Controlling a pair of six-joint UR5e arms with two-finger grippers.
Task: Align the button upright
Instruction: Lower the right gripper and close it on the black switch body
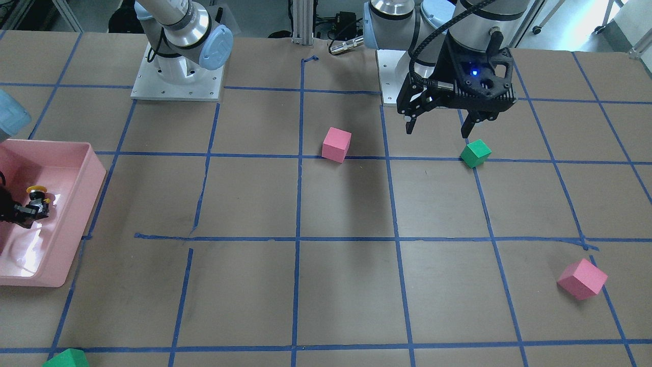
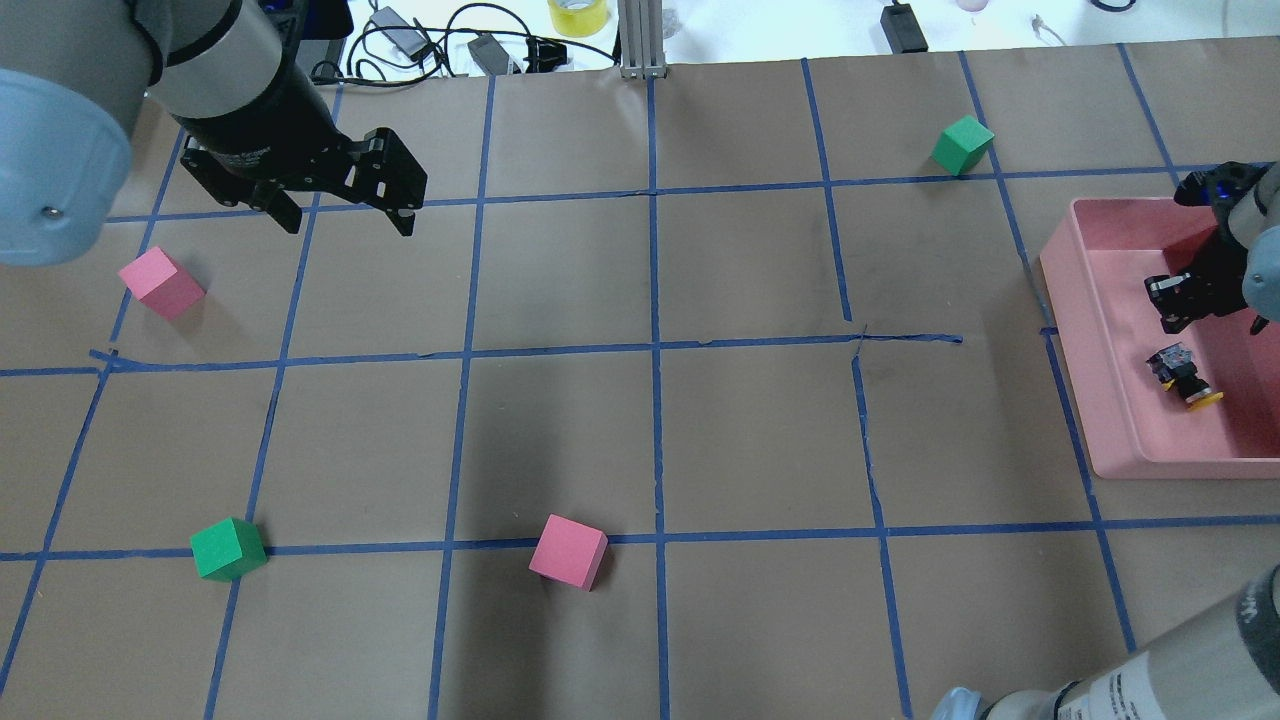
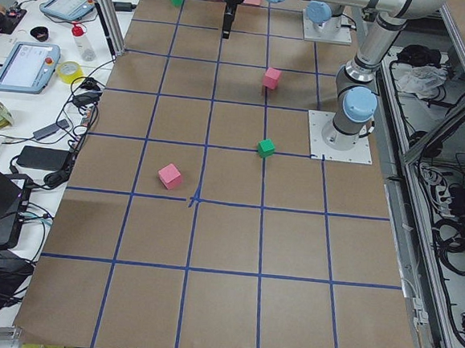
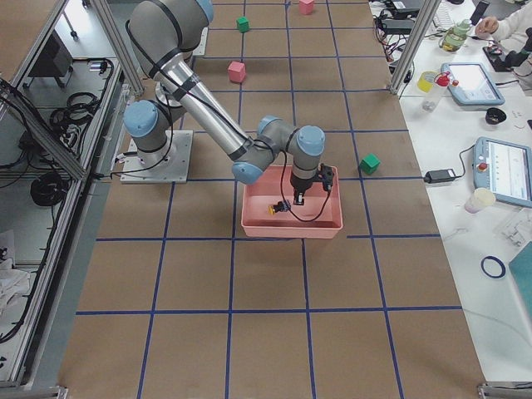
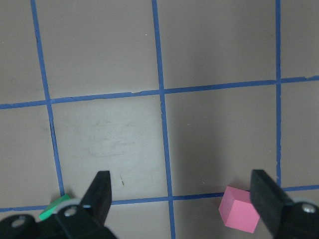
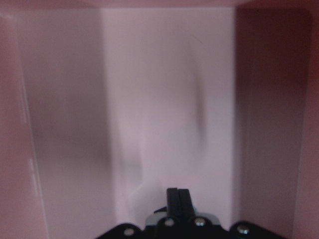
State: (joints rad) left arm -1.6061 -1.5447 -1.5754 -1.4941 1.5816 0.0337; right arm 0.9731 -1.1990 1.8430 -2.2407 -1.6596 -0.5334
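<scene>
The button (image 2: 1185, 378) lies on its side on the floor of the pink bin (image 2: 1072, 330), its yellow cap toward the robot. It also shows in the front-facing view (image 1: 37, 198) and the exterior right view (image 4: 273, 209). My right gripper (image 2: 1172, 312) is inside the bin just beyond the button's base, apart from it. In the right wrist view its fingers (image 6: 178, 203) are pressed together with nothing between them, and the button is out of that view. My left gripper (image 2: 347, 224) hangs open and empty above the table, far from the bin.
Two pink cubes (image 2: 160, 283) (image 2: 568, 551) and two green cubes (image 2: 228, 548) (image 2: 962, 144) lie scattered on the taped brown table. The left wrist view shows a pink cube (image 5: 240, 215) below the open fingers. The bin sits on the table's right side.
</scene>
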